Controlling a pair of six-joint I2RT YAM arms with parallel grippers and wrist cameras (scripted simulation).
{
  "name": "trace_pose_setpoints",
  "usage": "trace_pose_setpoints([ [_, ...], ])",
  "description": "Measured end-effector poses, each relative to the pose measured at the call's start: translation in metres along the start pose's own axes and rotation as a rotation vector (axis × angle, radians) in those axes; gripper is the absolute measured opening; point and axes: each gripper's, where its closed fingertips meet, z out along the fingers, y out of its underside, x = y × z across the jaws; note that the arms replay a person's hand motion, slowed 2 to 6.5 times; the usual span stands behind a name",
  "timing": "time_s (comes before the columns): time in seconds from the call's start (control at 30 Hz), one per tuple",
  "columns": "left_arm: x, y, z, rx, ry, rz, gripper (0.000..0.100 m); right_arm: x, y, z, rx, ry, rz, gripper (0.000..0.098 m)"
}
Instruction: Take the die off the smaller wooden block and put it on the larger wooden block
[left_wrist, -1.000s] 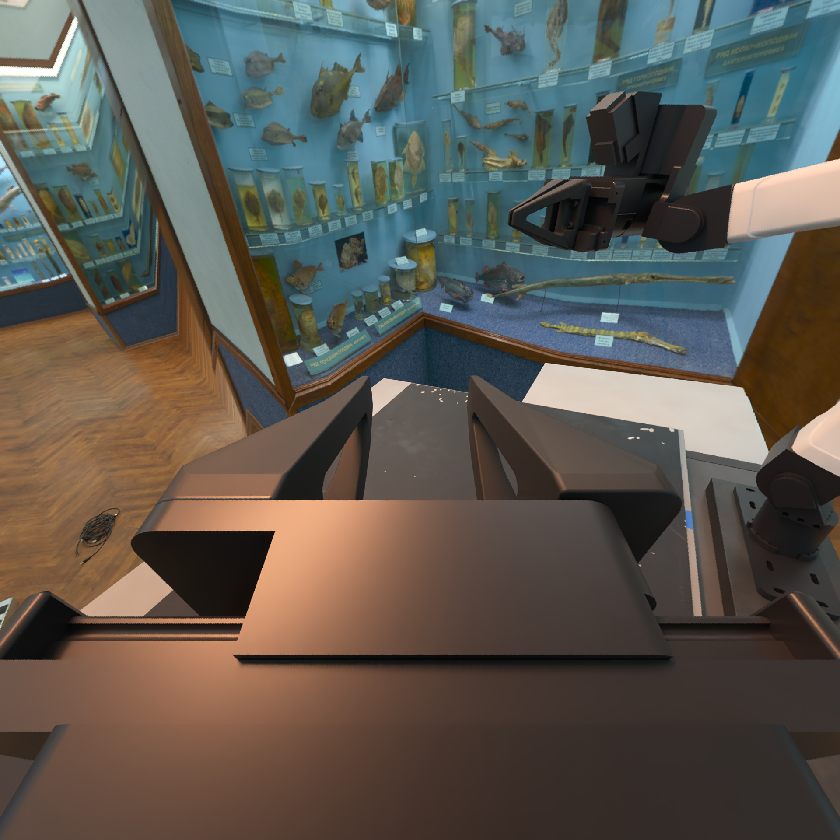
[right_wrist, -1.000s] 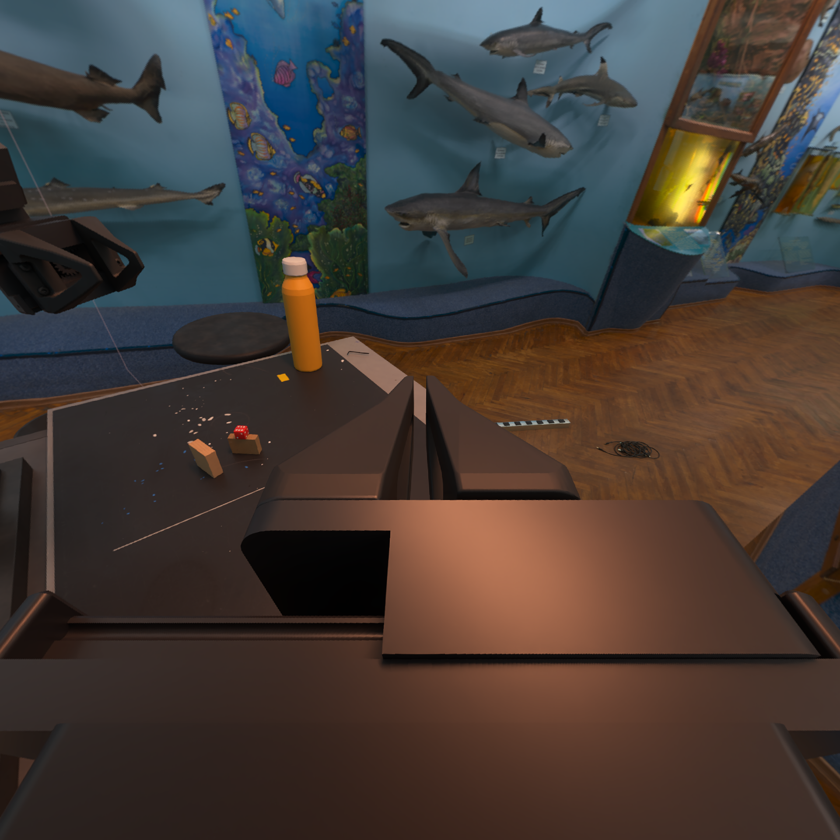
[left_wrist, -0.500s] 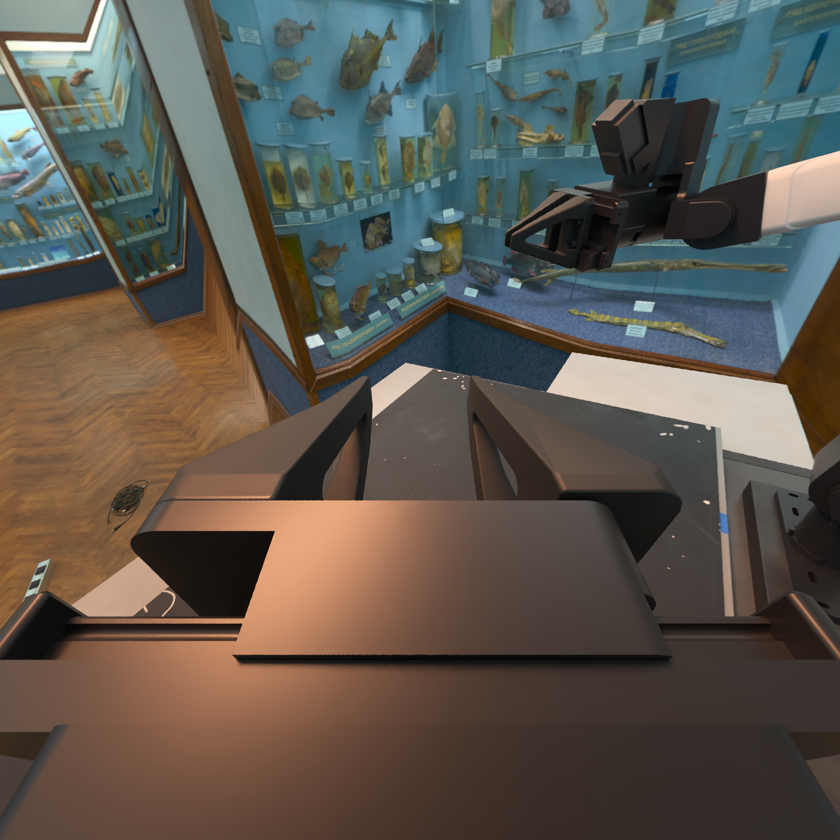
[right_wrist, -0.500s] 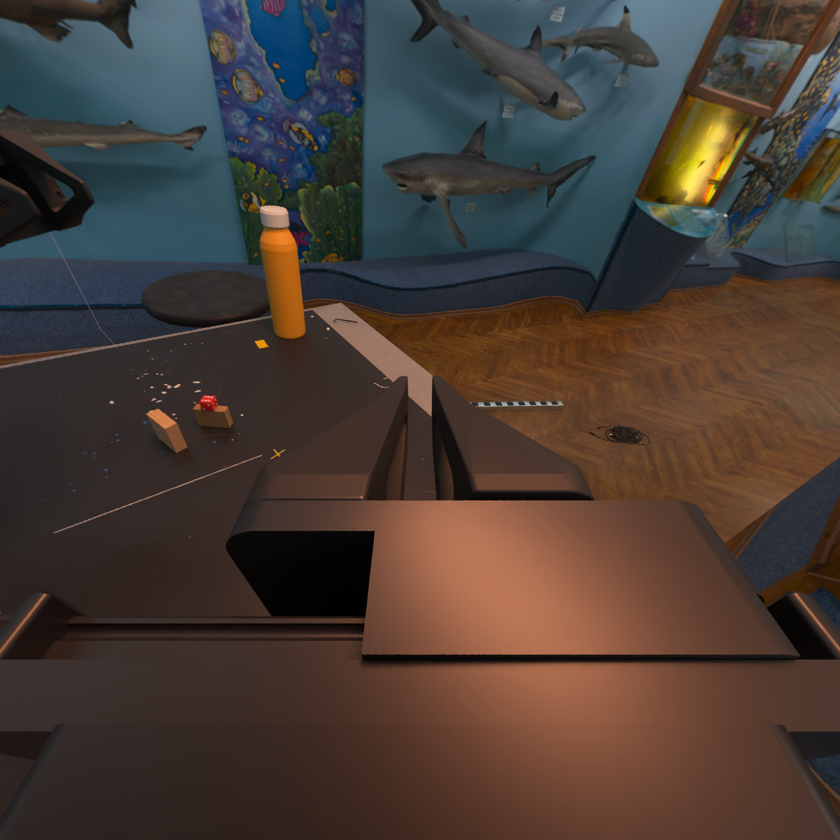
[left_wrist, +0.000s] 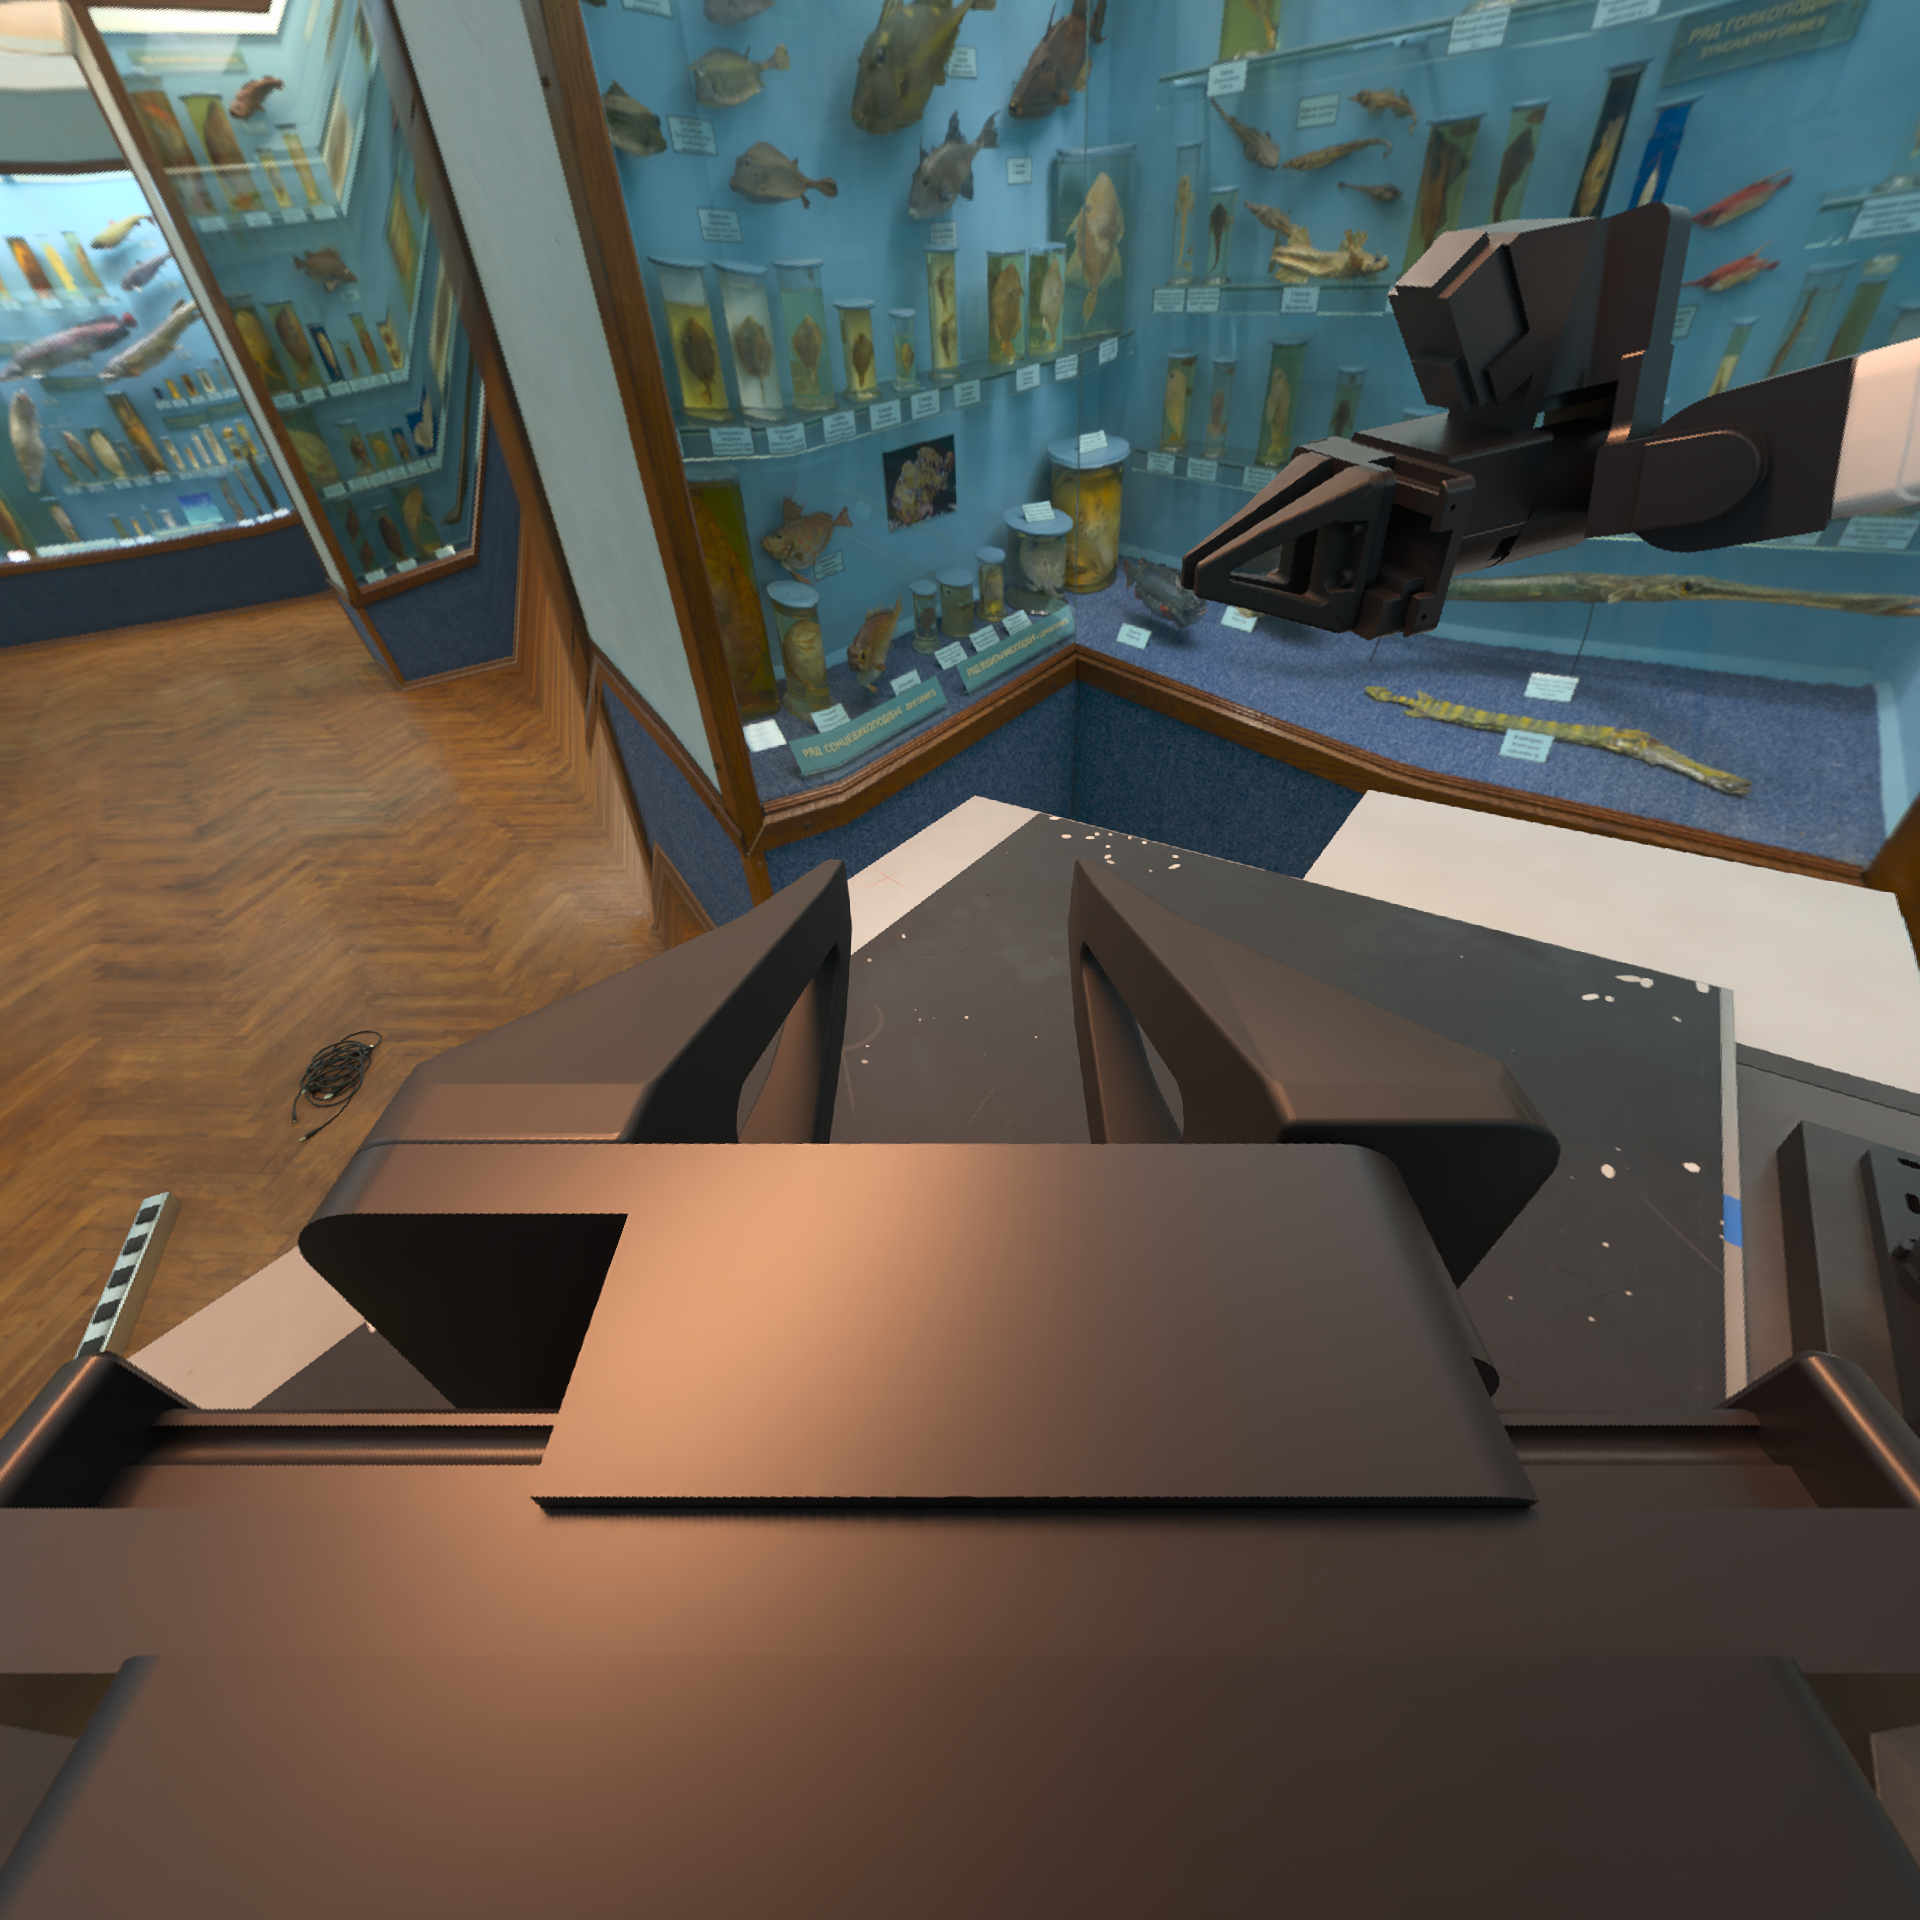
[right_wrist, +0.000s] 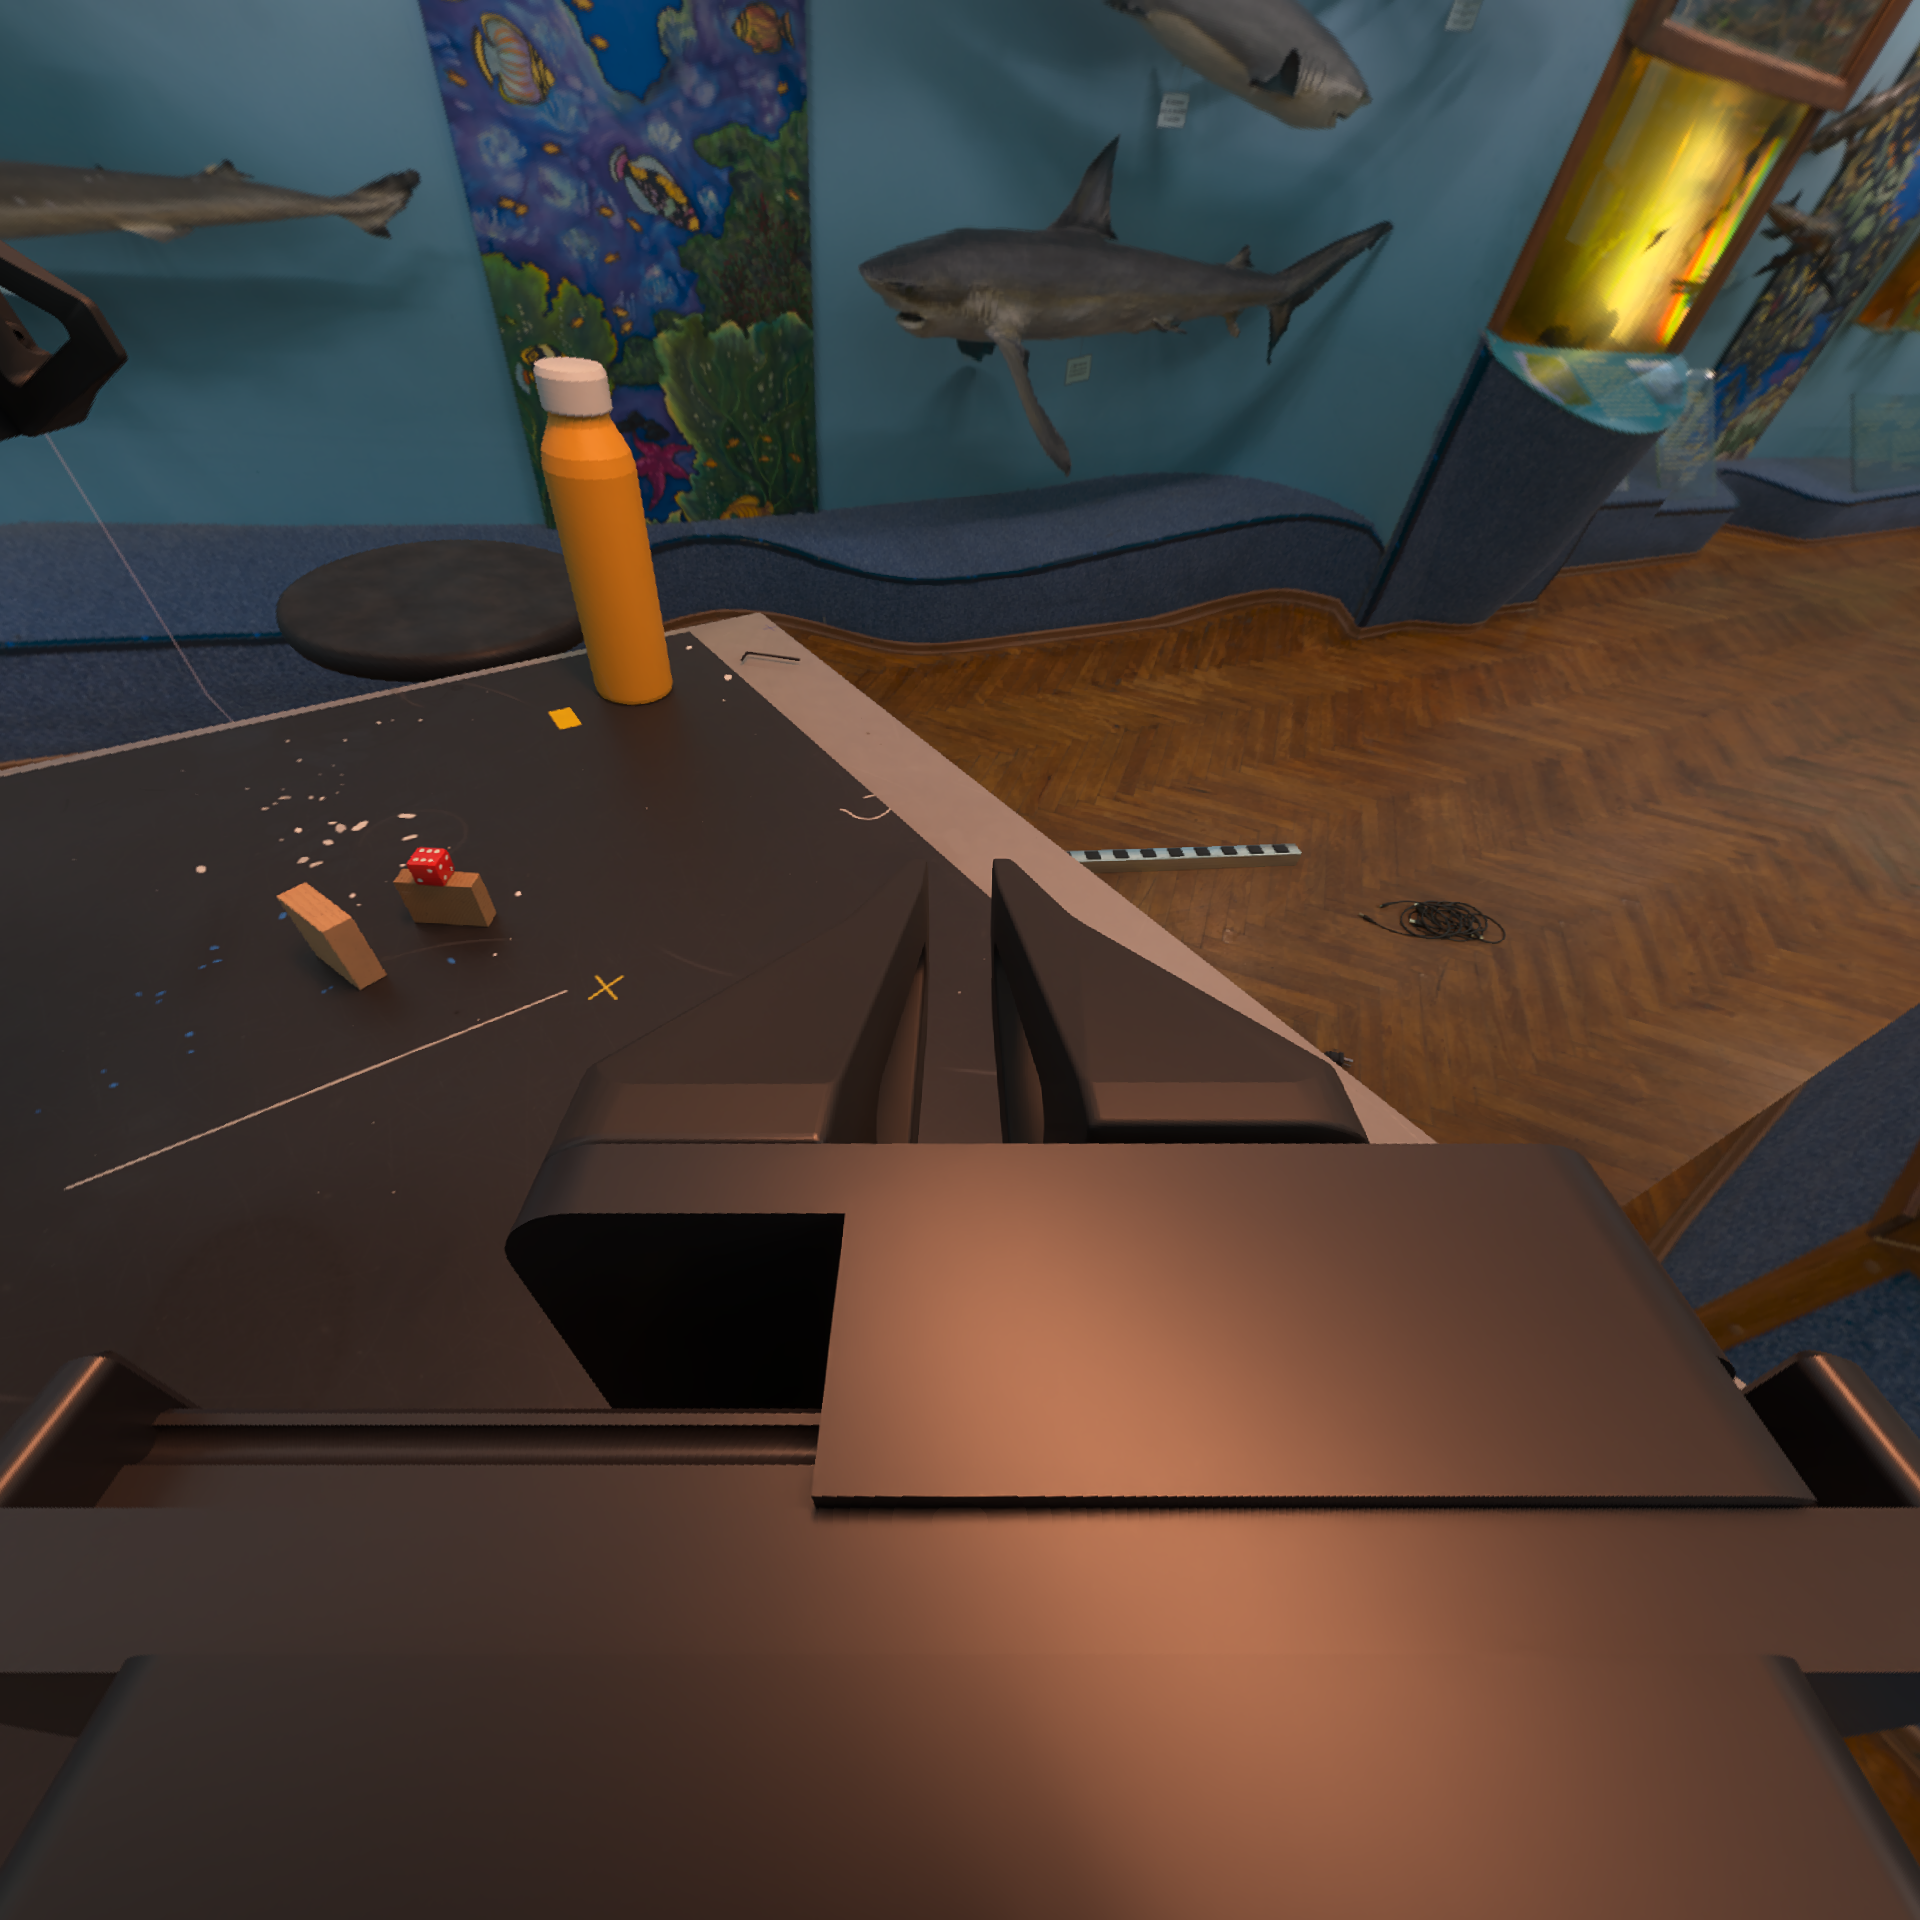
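Observation:
A small red die (right_wrist: 429, 864) sits on a small wooden block (right_wrist: 453, 902) on the dark table mat (right_wrist: 312, 1195), left of centre in the right wrist view. A longer wooden block (right_wrist: 332, 935) lies tilted just left of it, apart from it. My right gripper (right_wrist: 958, 883) is well to the right of both blocks and above the mat, empty, with only a narrow gap between its fingers. It also shows in the left wrist view (left_wrist: 1210, 582). My left gripper (left_wrist: 958, 883) is open and empty over the mat (left_wrist: 956, 997). No block or die shows in the left wrist view.
An orange bottle with a white cap (right_wrist: 605, 540) stands at the mat's far edge, behind the blocks. The table's right edge (right_wrist: 935, 779) runs just past my right fingers, with wooden floor beyond. Part of the left gripper (right_wrist: 47, 353) shows at the far left.
The right gripper's fingers have parted slightly, and its view has moved forward, so the blocks and bottle look larger. The left wrist view has shifted; its fingers stay open.

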Motion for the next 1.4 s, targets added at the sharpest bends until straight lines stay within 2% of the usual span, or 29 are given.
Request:
trace_pose_setpoints([
  [0.8, 0.005, 0.004, 0.006, -0.023, 0.006, 0.016, 0.036, -0.003, 0.024, 0.024, -0.121, -0.013, -0.030, 0.0152],
  [1.4, 0.006, -0.001, 0.001, -0.005, 0.008, 0.013, 0.036, 0.004, 0.029, 0.030, -0.115, -0.008, 0.000, 0.0234],
])
